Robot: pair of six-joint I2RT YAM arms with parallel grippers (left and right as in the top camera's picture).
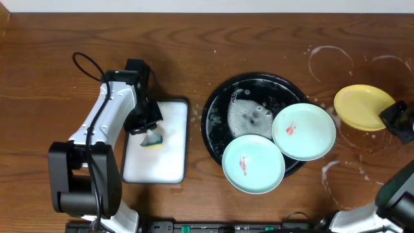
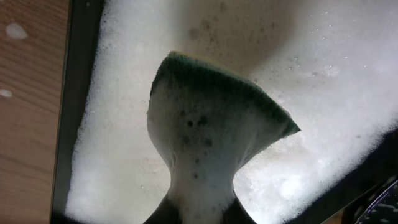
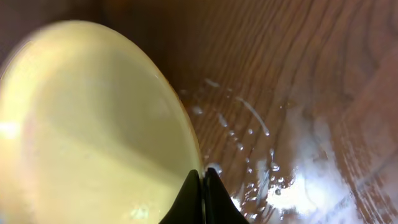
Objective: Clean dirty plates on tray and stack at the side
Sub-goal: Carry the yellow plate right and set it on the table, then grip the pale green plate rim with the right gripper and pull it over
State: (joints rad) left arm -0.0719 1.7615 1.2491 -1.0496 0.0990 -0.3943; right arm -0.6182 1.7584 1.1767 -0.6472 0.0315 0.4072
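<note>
The black round tray (image 1: 217, 107) holds suds and two mint-green plates (image 1: 253, 164) (image 1: 304, 131), each with a red-orange smear. The yellow plate (image 1: 361, 105) is off the tray at the right, above the wet wood; it fills the left of the right wrist view (image 3: 87, 130). My right gripper (image 1: 390, 116) (image 3: 203, 180) is shut on the yellow plate's rim. My left gripper (image 1: 147, 129) (image 2: 200, 208) is shut on a sudsy green-topped sponge (image 2: 211, 118) over the black rectangular tray (image 1: 165, 158).
Foam covers the black rectangular tray's floor (image 2: 323, 93). Water rings and suds streaks mark the wood at the right (image 1: 336, 169) (image 3: 292, 180). The left arm's base stands at the front left (image 1: 81, 181).
</note>
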